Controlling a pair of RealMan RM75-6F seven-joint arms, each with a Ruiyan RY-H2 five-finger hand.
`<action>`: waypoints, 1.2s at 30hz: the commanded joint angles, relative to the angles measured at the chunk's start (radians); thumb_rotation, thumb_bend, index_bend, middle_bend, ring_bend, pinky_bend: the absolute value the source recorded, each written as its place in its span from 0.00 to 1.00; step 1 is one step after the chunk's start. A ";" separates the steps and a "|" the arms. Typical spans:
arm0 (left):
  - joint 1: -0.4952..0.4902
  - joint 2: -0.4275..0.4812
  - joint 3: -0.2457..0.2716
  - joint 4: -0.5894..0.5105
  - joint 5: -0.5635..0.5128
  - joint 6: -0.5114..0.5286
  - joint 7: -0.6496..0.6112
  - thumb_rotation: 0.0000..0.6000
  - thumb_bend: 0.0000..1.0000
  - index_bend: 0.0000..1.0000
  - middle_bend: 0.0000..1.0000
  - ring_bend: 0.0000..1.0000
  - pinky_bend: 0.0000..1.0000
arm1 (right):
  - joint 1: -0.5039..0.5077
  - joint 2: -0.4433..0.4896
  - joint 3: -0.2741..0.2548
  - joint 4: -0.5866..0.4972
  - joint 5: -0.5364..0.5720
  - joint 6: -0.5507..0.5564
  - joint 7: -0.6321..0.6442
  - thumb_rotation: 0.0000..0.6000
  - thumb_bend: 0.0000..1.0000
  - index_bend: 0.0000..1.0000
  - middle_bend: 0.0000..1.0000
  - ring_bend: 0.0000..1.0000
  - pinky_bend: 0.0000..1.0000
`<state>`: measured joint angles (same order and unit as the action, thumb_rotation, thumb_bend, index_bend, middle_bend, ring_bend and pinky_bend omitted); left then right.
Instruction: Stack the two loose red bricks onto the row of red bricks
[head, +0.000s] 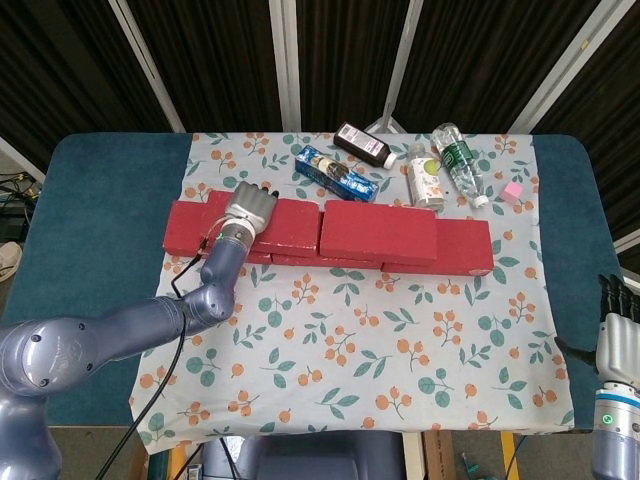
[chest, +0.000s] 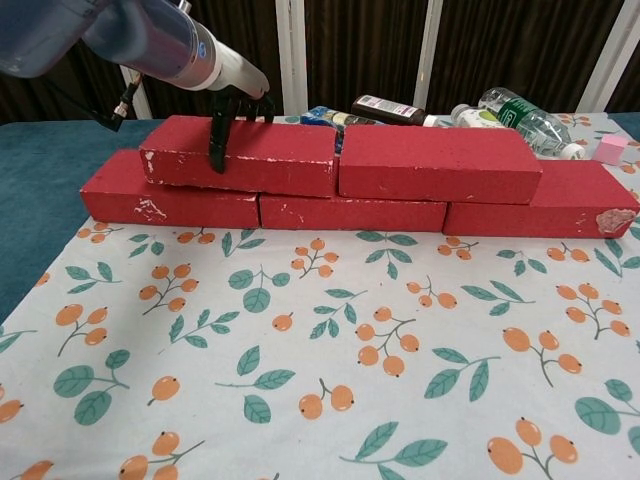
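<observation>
Three red bricks form the row (head: 465, 245) (chest: 350, 212) across the floral cloth. Two more red bricks lie on top of it. The right upper brick (head: 378, 230) (chest: 440, 160) lies free. My left hand (head: 250, 208) (chest: 235, 105) grips the left upper brick (head: 290, 225) (chest: 280, 155), with its thumb down the front face and its other fingers over the back edge. The two upper bricks stand end to end, almost touching. My right hand (head: 615, 330) hangs open off the table's right front corner, holding nothing.
Behind the bricks lie a dark brown bottle (head: 363, 145), a blue packet (head: 335, 173), a white bottle (head: 425, 178) and a clear water bottle (head: 458, 160). A small pink cube (head: 512, 190) sits at the back right. The cloth (head: 350, 350) covers the table's middle, with teal mat on both sides.
</observation>
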<state>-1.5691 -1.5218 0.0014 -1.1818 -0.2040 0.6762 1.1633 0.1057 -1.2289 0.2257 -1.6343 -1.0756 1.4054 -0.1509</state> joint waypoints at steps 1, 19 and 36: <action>-0.006 -0.005 0.000 0.003 -0.008 0.003 0.005 1.00 0.00 0.15 0.31 0.23 0.25 | 0.000 0.001 0.000 0.000 0.001 -0.002 0.001 1.00 0.00 0.00 0.00 0.00 0.00; -0.016 -0.026 -0.014 0.028 -0.034 0.038 0.026 1.00 0.00 0.15 0.31 0.23 0.25 | 0.000 0.002 0.004 0.002 0.007 -0.003 0.005 1.00 0.00 0.00 0.00 0.00 0.00; -0.022 -0.063 -0.038 0.046 -0.045 0.063 0.064 1.00 0.00 0.15 0.31 0.23 0.25 | 0.002 0.002 0.004 0.002 0.009 -0.009 0.007 1.00 0.00 0.00 0.00 0.00 0.00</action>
<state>-1.5908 -1.5845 -0.0349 -1.1359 -0.2481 0.7383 1.2262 0.1074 -1.2269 0.2301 -1.6325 -1.0665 1.3967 -0.1436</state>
